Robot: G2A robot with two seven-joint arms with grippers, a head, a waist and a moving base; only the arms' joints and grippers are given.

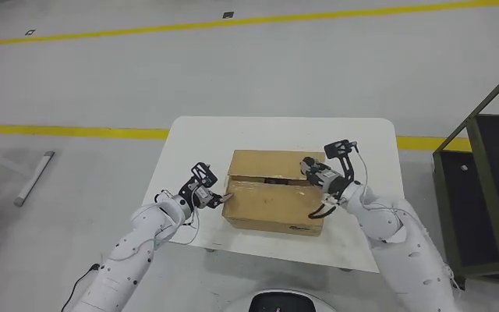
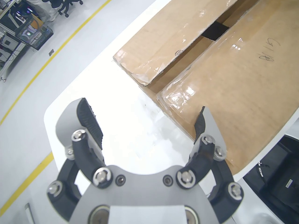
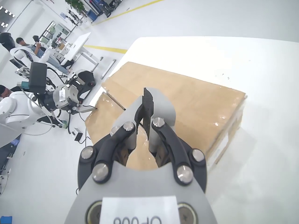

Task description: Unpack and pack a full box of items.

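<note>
As I look down from the top camera, the cardboard box (image 1: 273,199) sits near the middle of the white table (image 1: 195,140), its two long flaps folded down but not sealed. The far flap (image 2: 177,24) and the near flap (image 2: 233,82) leave a narrow gap (image 2: 215,31) along the seam, dark inside, so I cannot tell what the box holds. Wrinkled clear tape (image 2: 179,96) clings in shiny patches to both flap edges. My left gripper (image 2: 142,110) is at the box's left end, fingers spread wide and holding nothing. One fingertip (image 2: 199,122) lies over the corner of the near flap, the other over bare tabletop, and I cannot tell whether the first touches the cardboard. My right gripper (image 3: 146,99) is above the right part of the box top, near the seam, its pads pressed together with nothing between them. Off the table's right side stands a dark rack (image 1: 468,203), and a yellow line (image 1: 86,131) crosses the floor beyond
</note>
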